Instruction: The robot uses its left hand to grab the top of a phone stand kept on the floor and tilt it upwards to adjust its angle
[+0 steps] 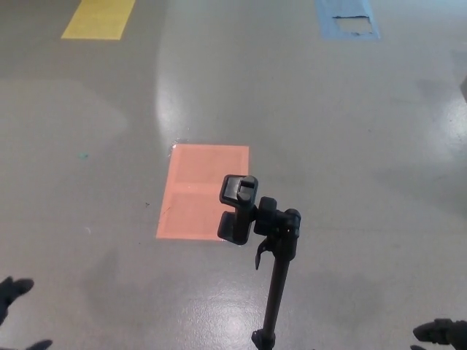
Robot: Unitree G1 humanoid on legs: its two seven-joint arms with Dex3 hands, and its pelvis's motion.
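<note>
A black phone stand [273, 270] rises from the floor at the bottom centre of the head view. Its clamp head [239, 208] sits at the top, tilted toward the left, with a joint and lever beside it. Nothing touches the stand. Only the fingertips of my left hand [13, 292] show at the bottom left corner, far from the stand. A small part of my right hand [441, 334] shows at the bottom right corner.
A salmon-coloured rectangle [201, 189] is marked on the grey floor just behind the clamp head. A yellow rectangle [98, 18] lies at the top left and a blue one [349, 18] at the top right.
</note>
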